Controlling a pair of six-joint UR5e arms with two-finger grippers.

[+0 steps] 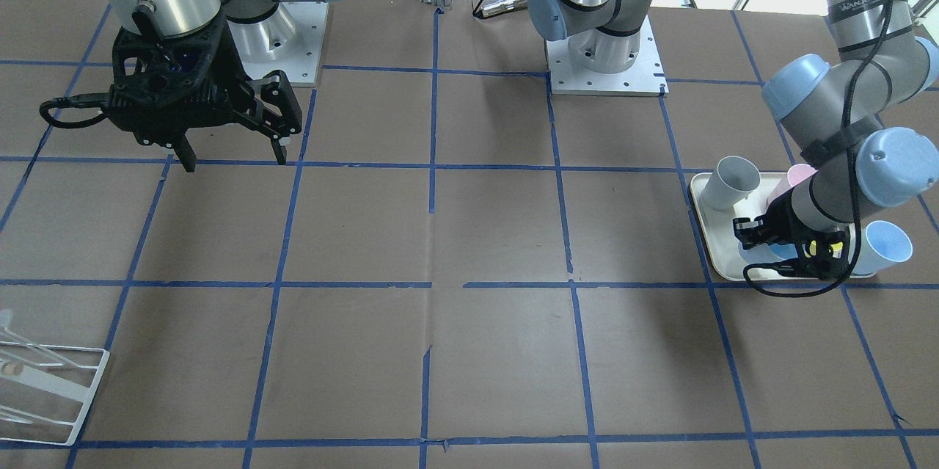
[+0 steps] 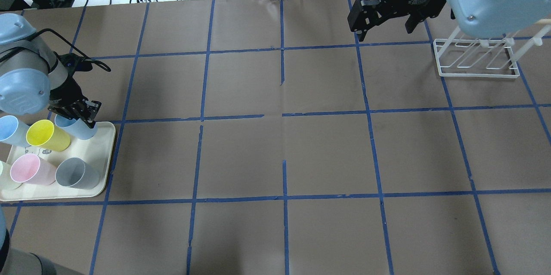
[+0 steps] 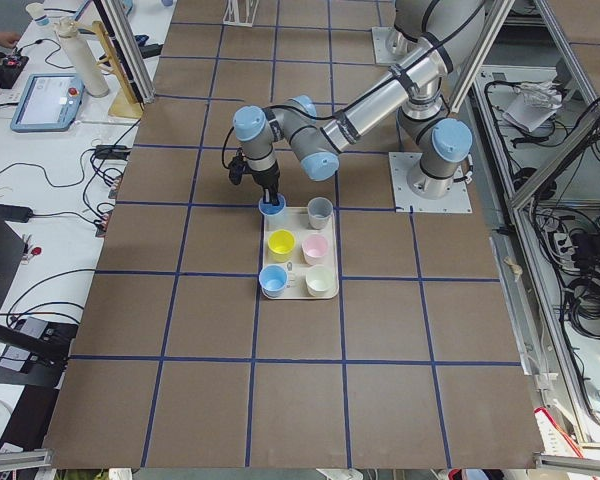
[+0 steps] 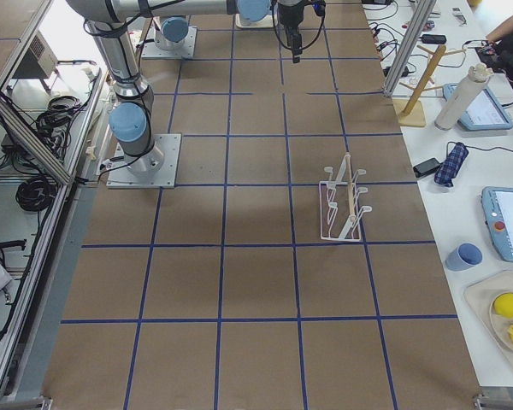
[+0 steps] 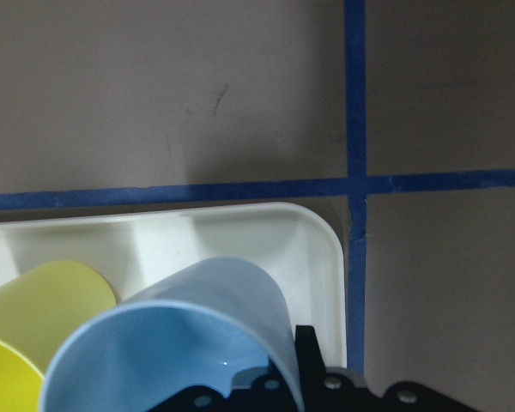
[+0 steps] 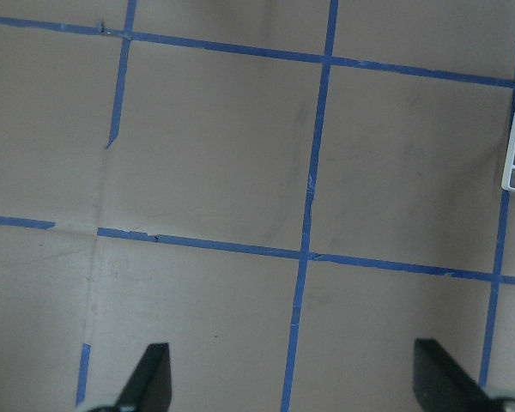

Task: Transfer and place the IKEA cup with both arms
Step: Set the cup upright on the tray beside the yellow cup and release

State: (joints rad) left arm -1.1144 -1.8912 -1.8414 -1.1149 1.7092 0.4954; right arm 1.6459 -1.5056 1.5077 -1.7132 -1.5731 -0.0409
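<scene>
The IKEA cup (image 2: pixel 82 129), a pale-blue tumbler, stands at the far corner of a cream tray (image 2: pixel 105 159) at the table's left end. My left gripper (image 2: pixel 80 115) is down on its rim. In the left wrist view one finger (image 5: pixel 305 360) lies outside the cup's wall (image 5: pixel 197 335) and the other is inside, so the jaws look shut on it. The cup seems to rest on the tray. My right gripper (image 2: pixel 383 34) hangs open and empty above the table's far right; its fingertips (image 6: pixel 154 378) stand wide apart.
The tray also holds a second pale-blue cup (image 2: pixel 10 131), a yellow cup (image 2: pixel 47 136) right beside the gripped one, a pink cup (image 2: pixel 30 169) and a grey cup (image 2: pixel 77 174). A white wire rack (image 2: pixel 475 57) stands near the right gripper.
</scene>
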